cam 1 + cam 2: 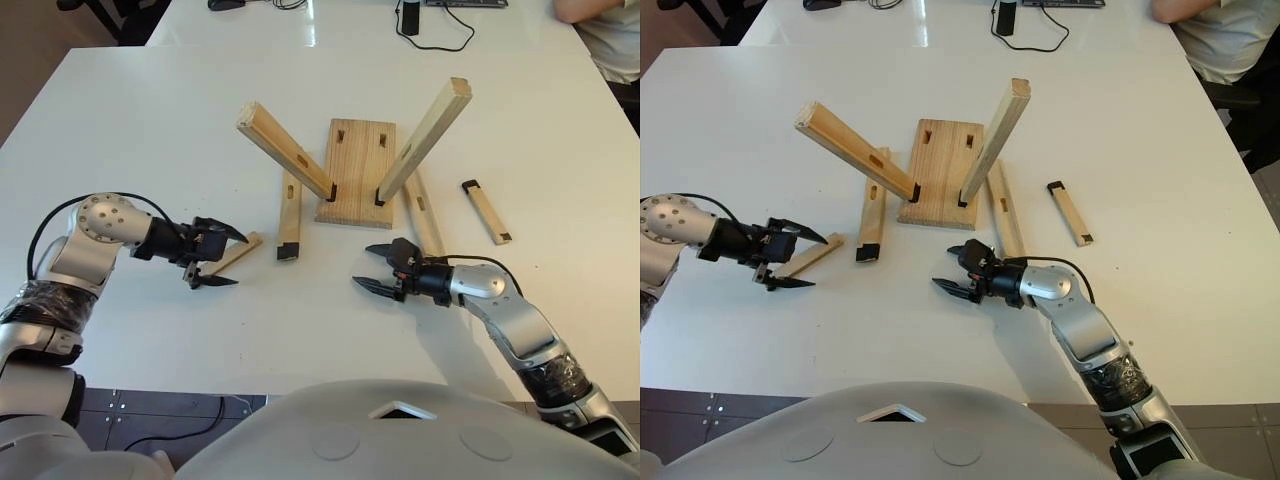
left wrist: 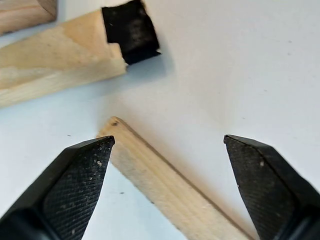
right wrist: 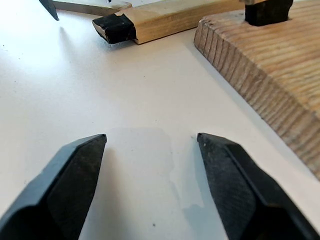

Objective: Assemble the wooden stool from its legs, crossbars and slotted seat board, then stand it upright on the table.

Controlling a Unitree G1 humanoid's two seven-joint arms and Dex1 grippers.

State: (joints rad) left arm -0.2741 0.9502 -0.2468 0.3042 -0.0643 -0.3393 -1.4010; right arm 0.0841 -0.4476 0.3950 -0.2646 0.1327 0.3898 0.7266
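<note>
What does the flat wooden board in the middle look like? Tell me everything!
The seat board is a flat rectangle of pale, grainy wood lying on the white table. Two slots near its far edge are empty. At its near edge stand a left leg and a right leg with dark ends, leaning outward to opposite sides.

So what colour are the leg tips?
Black; the tip shows best in the left wrist view.

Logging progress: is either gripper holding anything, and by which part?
Nothing is held: the left gripper is open above the thin crossbar, the right gripper open over the table.
</note>
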